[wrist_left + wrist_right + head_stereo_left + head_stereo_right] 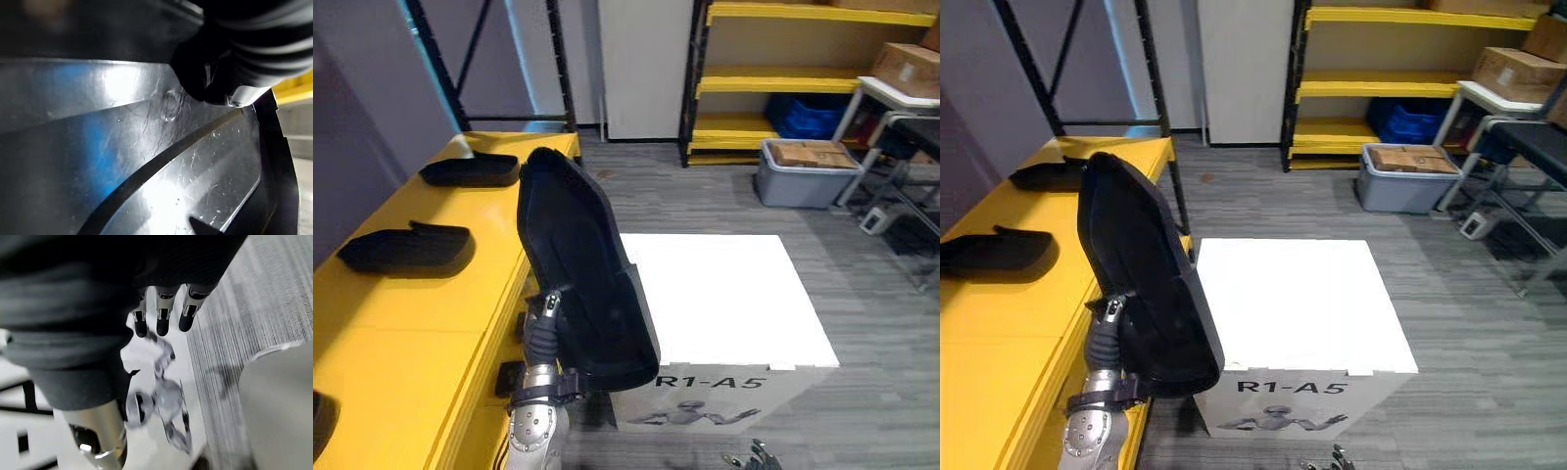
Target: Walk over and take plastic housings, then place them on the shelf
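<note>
A large black plastic housing (578, 274) stands nearly upright, just right of the yellow shelf top (421, 323). My left hand (544, 323) grips its lower left edge from behind, thumb curled on the rim. The left wrist view has the housing's glossy inner face (146, 161) right against the hand's cover. Three more black housings lie on the yellow surface, one at mid left (406, 247), one farther back (470, 169) and one partly in view at the lower left edge. My right hand (164, 316) hangs low with straight fingers, holding nothing. Its fingertips (759, 456) peek in at the bottom edge.
A white box (724, 294) stands on the floor close on my right. Behind it are a grey bin (803, 186) of cardboard, yellow racks (783, 78) with a blue crate (813, 116), and a white table (891, 93) carrying a carton.
</note>
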Robot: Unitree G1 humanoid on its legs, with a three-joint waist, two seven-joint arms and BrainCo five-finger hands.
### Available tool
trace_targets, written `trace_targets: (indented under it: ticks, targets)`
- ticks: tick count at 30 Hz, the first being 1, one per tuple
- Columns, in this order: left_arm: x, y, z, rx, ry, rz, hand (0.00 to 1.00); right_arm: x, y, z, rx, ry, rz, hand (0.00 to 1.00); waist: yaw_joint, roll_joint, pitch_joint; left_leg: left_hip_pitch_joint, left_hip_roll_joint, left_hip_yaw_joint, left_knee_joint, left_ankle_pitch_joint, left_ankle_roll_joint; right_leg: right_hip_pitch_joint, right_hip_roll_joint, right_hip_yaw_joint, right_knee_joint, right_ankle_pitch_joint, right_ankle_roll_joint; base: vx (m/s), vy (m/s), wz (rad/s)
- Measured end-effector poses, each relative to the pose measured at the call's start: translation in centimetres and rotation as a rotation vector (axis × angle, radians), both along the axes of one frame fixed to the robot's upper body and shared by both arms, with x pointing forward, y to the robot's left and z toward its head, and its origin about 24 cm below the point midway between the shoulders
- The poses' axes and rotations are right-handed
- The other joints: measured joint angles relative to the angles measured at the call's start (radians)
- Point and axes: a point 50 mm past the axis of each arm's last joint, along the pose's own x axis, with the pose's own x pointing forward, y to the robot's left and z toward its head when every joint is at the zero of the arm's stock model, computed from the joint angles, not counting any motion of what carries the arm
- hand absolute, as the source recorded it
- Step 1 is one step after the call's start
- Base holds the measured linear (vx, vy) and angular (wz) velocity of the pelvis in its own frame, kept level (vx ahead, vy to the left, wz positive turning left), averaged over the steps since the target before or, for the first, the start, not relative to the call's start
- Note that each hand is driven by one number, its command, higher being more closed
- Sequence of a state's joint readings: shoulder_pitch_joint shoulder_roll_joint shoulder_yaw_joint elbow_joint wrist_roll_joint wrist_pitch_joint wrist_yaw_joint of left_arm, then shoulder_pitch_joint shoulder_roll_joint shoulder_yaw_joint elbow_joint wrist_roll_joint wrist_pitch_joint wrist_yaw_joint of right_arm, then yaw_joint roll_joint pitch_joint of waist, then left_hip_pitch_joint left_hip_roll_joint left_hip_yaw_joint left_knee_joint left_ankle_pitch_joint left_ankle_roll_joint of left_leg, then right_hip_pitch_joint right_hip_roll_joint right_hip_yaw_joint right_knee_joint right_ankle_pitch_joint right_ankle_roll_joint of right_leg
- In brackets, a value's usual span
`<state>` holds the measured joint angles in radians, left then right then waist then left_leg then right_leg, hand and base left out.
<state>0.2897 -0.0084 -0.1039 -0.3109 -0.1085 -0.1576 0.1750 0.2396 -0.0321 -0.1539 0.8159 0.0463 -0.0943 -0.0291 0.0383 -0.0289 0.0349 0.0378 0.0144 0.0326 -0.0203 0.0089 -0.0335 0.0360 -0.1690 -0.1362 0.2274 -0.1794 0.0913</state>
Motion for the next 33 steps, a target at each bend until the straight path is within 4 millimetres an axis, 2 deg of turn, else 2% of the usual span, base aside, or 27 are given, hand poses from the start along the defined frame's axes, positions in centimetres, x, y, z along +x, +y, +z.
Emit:
trace_targets:
  ticks: [4, 6, 8, 9, 10, 12, 13, 14, 15, 16, 17, 18, 21, 24, 25, 26, 28, 29, 31, 33]
  targets:
    - [0.3, -0.4, 0.5, -0.009, -0.022, -0.008, 1.00, 0.8, 0.1, 0.1, -0.007, -0.009, 0.008, 0.00, 0.017, -0.005, 0.007, -0.060, -0.002, -0.118, 0.061, 0.017, -0.008, 0.037, 0.009, -0.073, -0.006, -0.001, -0.004, -0.01, -0.069, 0.83]
    - [0.3, -0.6, 1.1, -0.016, -0.048, -0.008, 1.00, 1.5, 0.0, 0.3, -0.019, -0.024, 0.019, 0.00, 0.032, -0.004, 0.017, -0.091, -0.003, -0.148, 0.090, 0.020, -0.013, 0.041, 0.014, -0.097, -0.005, -0.004, -0.009, -0.06, -0.051, 0.74]
    - [0.3, -0.7, 2.1, -0.028, -0.098, -0.003, 1.00, 3.1, -0.2, 0.7, -0.034, -0.063, 0.023, 0.00, 0.034, 0.004, 0.038, -0.144, -0.007, -0.140, 0.124, 0.037, -0.016, 0.044, 0.011, -0.158, -0.005, -0.009, -0.016, -0.14, -0.037, 0.91]
    - [0.5, -0.9, 2.6, -0.035, -0.125, -0.010, 1.00, 3.5, -0.2, 0.8, -0.038, -0.070, 0.022, 0.00, 0.038, 0.001, 0.043, -0.158, 0.025, -0.052, 0.114, 0.017, 0.016, 0.044, 0.006, -0.202, -0.006, -0.005, -0.024, -0.15, -0.004, 1.11]
    - [1.0, -1.3, 3.2, -0.040, -0.157, -0.030, 1.00, 3.8, 0.1, 0.9, -0.035, -0.076, 0.021, 0.00, 0.030, -0.008, 0.049, -0.203, 0.074, 0.118, 0.234, -0.047, 0.050, 0.052, -0.008, -0.249, -0.006, -0.004, -0.025, -0.13, -0.001, 1.07]
    - [1.5, -2.3, 4.1, -0.051, -0.198, -0.071, 1.00, 3.6, -0.4, 0.8, -0.051, -0.068, 0.016, 0.00, 0.023, 0.000, 0.050, -0.252, 0.150, 0.271, 0.441, -0.109, 0.099, 0.075, -0.017, -0.310, 0.005, -0.004, -0.024, -0.05, 0.029, 1.02]
    - [1.9, -3.5, 4.6, -0.069, -0.228, -0.115, 1.00, 3.0, -1.2, 0.8, -0.075, -0.052, 0.017, 0.00, 0.022, 0.046, 0.037, -0.263, 0.180, 0.330, 0.477, -0.101, 0.133, 0.080, -0.002, -0.348, 0.034, -0.025, -0.018, -0.04, 0.103, 1.59]
    - [2.4, -4.3, 5.5, -0.063, -0.273, -0.163, 1.00, 2.8, -1.5, 0.6, -0.079, -0.033, 0.009, 0.00, -0.025, 0.028, 0.033, -0.255, 0.115, 0.286, 0.358, -0.112, 0.085, 0.070, -0.004, -0.344, 0.019, -0.056, -0.023, -0.07, 0.091, 1.98]
    - [3.0, -4.6, 5.7, -0.056, -0.292, -0.178, 1.00, 2.8, -1.3, 0.4, -0.070, -0.022, -0.004, 0.00, -0.046, -0.008, 0.026, -0.244, 0.079, 0.343, 0.338, -0.130, 0.145, 0.071, -0.032, -0.360, -0.028, -0.029, -0.046, -0.08, 0.061, 1.84]
    - [3.4, -4.8, 5.9, -0.052, -0.299, -0.184, 1.00, 2.6, -1.2, 0.3, -0.065, -0.014, -0.012, 0.00, -0.048, -0.010, 0.029, -0.244, 0.098, 0.400, 0.404, -0.152, 0.155, 0.072, -0.046, -0.391, -0.033, -0.016, -0.037, -0.05, 0.013, 1.31]
    - [3.8, -5.0, 5.9, -0.063, -0.300, -0.178, 1.00, 3.0, -1.9, 0.5, -0.085, -0.025, -0.013, 0.00, -0.050, 0.025, 0.032, -0.187, 0.140, 0.448, 0.427, -0.170, 0.093, 0.094, -0.030, -0.426, -0.041, -0.002, -0.017, 0.01, 0.065, 1.14]
    - [4.5, -5.3, 5.9, -0.051, -0.299, -0.193, 1.00, 3.0, -2.1, 0.4, -0.086, -0.017, -0.025, 0.00, -0.066, 0.042, 0.041, -0.170, 0.113, 0.412, 0.372, -0.167, 0.057, 0.118, -0.038, -0.469, -0.043, 0.013, -0.004, 0.02, 0.135, 1.01]
    - [4.8, -5.5, 5.4, -0.027, -0.273, -0.211, 1.00, 2.8, -1.1, 0.1, -0.058, -0.001, -0.025, 0.00, -0.052, 0.033, 0.046, -0.158, 0.075, 0.387, 0.367, -0.171, 0.076, 0.141, -0.065, -0.480, -0.028, 0.024, -0.003, 0.03, 0.182, 0.55]
    - [4.7, -5.9, 5.3, -0.022, -0.271, -0.235, 1.00, 2.5, -1.2, 0.0, -0.062, 0.013, -0.022, 0.00, -0.048, 0.033, 0.048, -0.147, 0.044, 0.351, 0.366, -0.200, 0.085, 0.117, -0.123, -0.475, 0.109, 0.024, -0.003, 0.03, 0.159, 0.35]
    - [4.6, -6.3, 5.3, -0.017, -0.270, -0.253, 1.00, 2.3, -1.5, 0.0, -0.068, 0.017, -0.022, 0.00, -0.052, 0.030, 0.053, -0.131, 0.023, 0.330, 0.352, -0.209, 0.087, 0.081, -0.164, -0.427, 0.227, 0.025, -0.012, 0.03, 0.174, 0.49]
    - [4.6, -6.4, 5.2, -0.013, -0.269, -0.260, 1.00, 2.1, -1.6, -0.1, -0.070, 0.022, -0.022, 0.00, -0.059, 0.031, 0.056, -0.122, 0.013, 0.314, 0.343, -0.211, 0.090, 0.049, -0.173, -0.376, 0.295, 0.026, -0.033, 0.04, 0.157, 0.75]
    - [4.6, -6.5, 5.1, -0.006, -0.264, -0.272, 1.00, 1.3, -1.9, -0.2, -0.070, 0.038, -0.029, 0.00, -0.094, 0.033, 0.060, -0.106, -0.017, 0.234, 0.311, -0.204, 0.092, -0.042, -0.082, -0.100, 0.355, -0.069, -0.034, 0.05, 0.077, 0.94]
    - [4.6, -6.5, 5.0, -0.006, -0.261, -0.272, 1.00, 1.2, -1.9, -0.2, -0.071, 0.042, -0.026, 0.00, -0.096, 0.033, 0.061, -0.100, -0.022, 0.220, 0.301, -0.203, 0.093, -0.062, -0.055, -0.044, 0.353, -0.078, -0.028, 0.06, 0.009, 0.79]
    - [4.6, -6.7, 4.8, -0.005, -0.251, -0.274, 1.00, 0.2, -1.9, -0.3, -0.072, 0.052, -0.033, 0.00, -0.096, 0.029, 0.069, -0.076, -0.039, 0.161, 0.287, -0.201, 0.097, -0.146, 0.050, 0.145, 0.350, -0.088, -0.018, 0.07, -0.042, 0.83]
    - [4.5, -6.9, 4.8, -0.008, -0.251, -0.280, 1.00, -0.8, -1.7, -0.3, -0.070, 0.061, -0.040, 0.00, -0.104, 0.022, 0.066, -0.070, -0.053, 0.108, 0.287, -0.204, 0.092, -0.181, 0.101, 0.245, 0.321, -0.086, -0.011, 0.11, -0.124, 1.05]
